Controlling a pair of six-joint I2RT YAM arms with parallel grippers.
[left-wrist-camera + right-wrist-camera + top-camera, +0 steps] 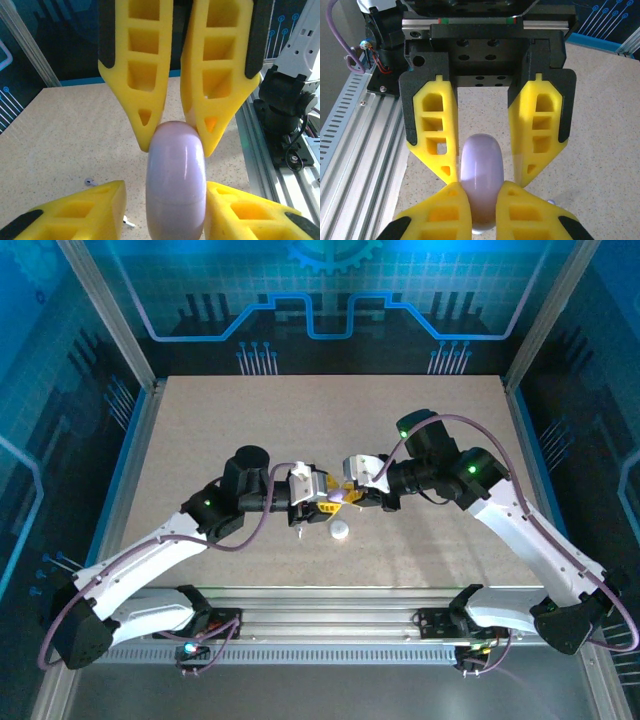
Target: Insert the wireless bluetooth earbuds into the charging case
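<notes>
Centre of top view, lifted clear of the worktop (420, 420): pale purple charging case (176, 185), rounded, glossy, lid shut, faint seam low on the shell. Clenched at one end by right tool (178, 151), fingertips pressed onto the curve. Straddled at the other end by left tool (487, 178), jaws part-way apart, gap showing on one side at least; no firm hold there yet.

Down on the worktop, lower left of left wrist view: tiny white stem-shaped earbud (128, 222) and a small pale piece (89, 181), likely another earbud. None seated in the case. Just below the tools in top view: white round puck (340, 531), too small to identify.

Likely trouble:
- Off-centre squeeze from left tool on that slick curve: case twisted or squirted out of right tool's narrow tip pinch.
- Dropped case landing among the loose earbuds, scattering them or knocking the puck.
- Both grips bridging the seam: lid pinned shut, no amount of pulling opening it.
- Two sets of fingertips crowded close: collision, yellow tips snagging.
</notes>
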